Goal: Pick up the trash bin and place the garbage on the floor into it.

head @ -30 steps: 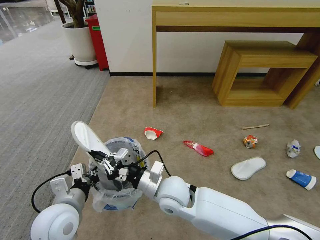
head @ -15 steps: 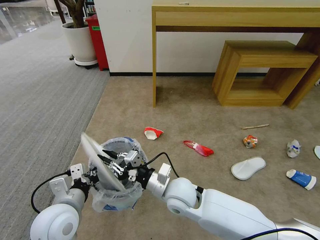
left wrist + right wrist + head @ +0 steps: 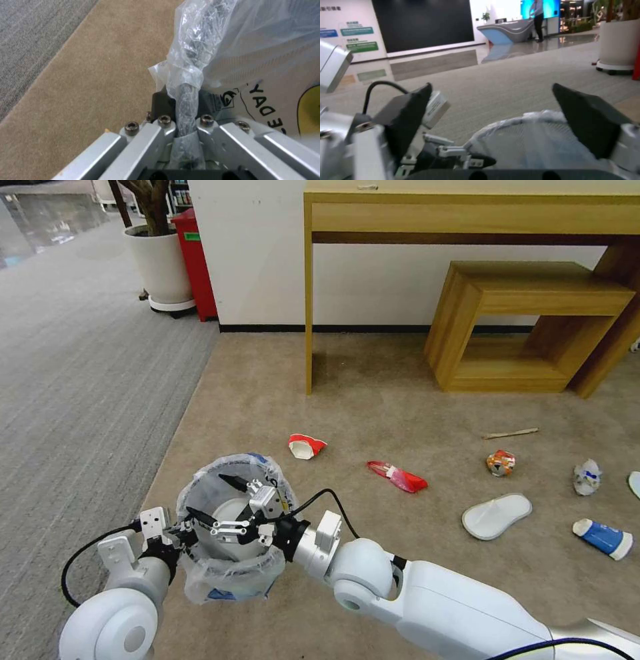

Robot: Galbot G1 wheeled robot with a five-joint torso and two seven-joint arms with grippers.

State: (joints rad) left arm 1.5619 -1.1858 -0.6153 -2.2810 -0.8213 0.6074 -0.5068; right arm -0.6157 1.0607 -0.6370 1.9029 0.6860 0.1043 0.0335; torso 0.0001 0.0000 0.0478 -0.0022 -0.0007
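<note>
Two pincers: left pincer (image 3: 179, 528) clamps trash bin (image 3: 230, 527) rim; right pincer (image 3: 215, 499) gapes above it.

Clear, blue-printed liner on the trash bin (image 3: 230, 573); white slipper (image 3: 497, 515); red wrapper (image 3: 399, 477); tan carpet (image 3: 373, 407).

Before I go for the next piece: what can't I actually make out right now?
- Inside of the trash bin, head view: the open right hand and the bag cover most of it; only part of something white shows.
- White piece, head view's right edge: cut off, can't be identified.
- Left hand, left wrist view: crinkled bag hides the rim it clamps.
</note>
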